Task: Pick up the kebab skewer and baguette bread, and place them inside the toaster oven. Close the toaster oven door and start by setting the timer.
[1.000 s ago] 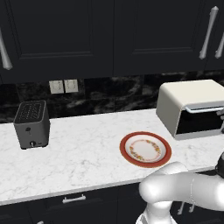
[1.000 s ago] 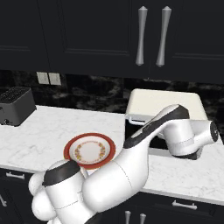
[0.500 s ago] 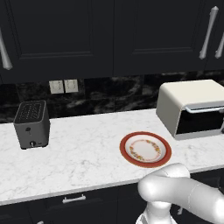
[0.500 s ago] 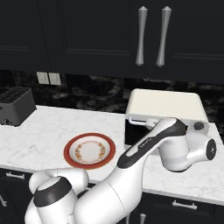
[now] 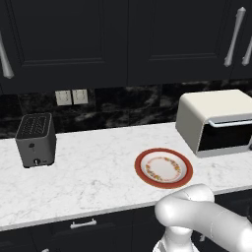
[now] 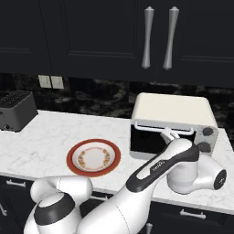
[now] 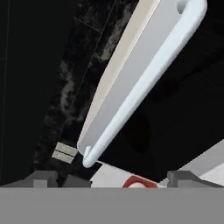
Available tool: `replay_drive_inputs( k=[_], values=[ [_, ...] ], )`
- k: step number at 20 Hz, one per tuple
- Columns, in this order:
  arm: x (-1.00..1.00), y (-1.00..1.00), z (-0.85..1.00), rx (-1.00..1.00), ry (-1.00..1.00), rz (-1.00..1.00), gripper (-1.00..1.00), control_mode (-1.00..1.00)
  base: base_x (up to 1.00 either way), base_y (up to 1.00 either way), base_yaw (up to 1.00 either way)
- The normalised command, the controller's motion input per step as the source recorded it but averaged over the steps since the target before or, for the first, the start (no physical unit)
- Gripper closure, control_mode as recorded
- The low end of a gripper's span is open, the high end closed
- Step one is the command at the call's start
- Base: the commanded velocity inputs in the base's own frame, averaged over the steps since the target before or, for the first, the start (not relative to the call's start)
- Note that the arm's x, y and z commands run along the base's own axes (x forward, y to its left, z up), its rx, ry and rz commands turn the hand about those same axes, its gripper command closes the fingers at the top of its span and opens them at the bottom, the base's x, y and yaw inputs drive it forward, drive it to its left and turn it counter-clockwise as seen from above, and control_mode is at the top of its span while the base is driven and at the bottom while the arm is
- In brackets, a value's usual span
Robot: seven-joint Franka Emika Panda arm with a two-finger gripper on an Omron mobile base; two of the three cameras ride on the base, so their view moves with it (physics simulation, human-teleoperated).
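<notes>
The cream-white toaster oven [image 5: 216, 115] [image 6: 172, 109] stands at the right of the counter. Its dark door [image 5: 224, 139] [image 6: 146, 141] stands upright against the front, pale bar handle [image 6: 157, 129] [image 7: 144, 83] along the top. My gripper [image 6: 170, 134] [image 7: 113, 179] is right in front of that handle, pointing up at it, open and empty. In the hand view the handle crosses close and slanted above the wide-apart fingers, the dark glass [image 7: 175, 109] beside it. The kebab skewer and the baguette bread are out of view.
An empty red-rimmed plate [image 5: 164, 168] [image 6: 93, 157] lies on the marble counter left of the oven. A small dark grey slot toaster [image 5: 35, 140] [image 6: 16, 109] stands at the far left. Two knobs [image 6: 208, 131] sit on the oven's right front. Dark cabinets hang above.
The arm's elbow has sunk in front of the counter and the hand has drawn back a little from the oven door's handle. The jaws stay open.
</notes>
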Motion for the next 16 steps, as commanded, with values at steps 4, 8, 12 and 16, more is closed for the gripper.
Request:
replay_drive_inputs(
  k=[4, 8, 12, 16],
  values=[
    [-0.07, -0.53, -0.12, 0.15, 0.00, -0.27, -1.00, -1.00, 0.00, 0.00, 0.00],
    [0.03, -0.44, -0.17, 0.11, 0.00, -0.30, -1.00, -1.00, 0.00, 0.00, 0.00],
    [0.00, -0.36, -0.22, 0.13, 0.00, -0.30, -1.00, -1.00, 0.00, 0.00, 0.00],
    [0.02, -0.21, -0.13, 0.18, 0.00, -0.19, -1.00, -1.00, 0.00, 0.00, 0.00]
  ],
)
